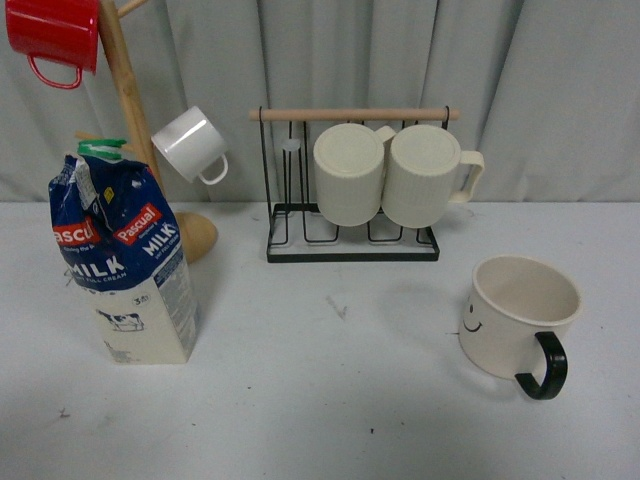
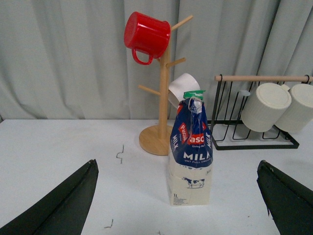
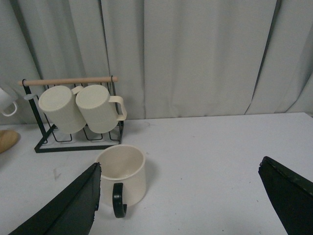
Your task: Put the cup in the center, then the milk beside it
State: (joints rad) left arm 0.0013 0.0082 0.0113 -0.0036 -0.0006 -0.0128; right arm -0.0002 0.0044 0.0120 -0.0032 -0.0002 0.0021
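The cup (image 1: 520, 318), a wide cream mug with a black loop handle and a small smiley face, stands upright at the right of the table. It also shows in the right wrist view (image 3: 123, 172), just beyond my open right gripper (image 3: 180, 169), near its one finger (image 3: 73, 205). The milk carton (image 1: 122, 252), blue top, cream base, green cap, stands upright at the left. In the left wrist view the carton (image 2: 191, 154) stands between and beyond the fingers of my open left gripper (image 2: 177, 166). Neither gripper shows in the front view.
A black wire rack (image 1: 352, 240) with a wooden bar holds two ribbed cream mugs (image 1: 392, 172) at the back centre. A wooden mug tree (image 1: 135, 130) at the back left carries a red mug (image 1: 55, 35) and a small white mug (image 1: 190, 145). Grey curtain behind.
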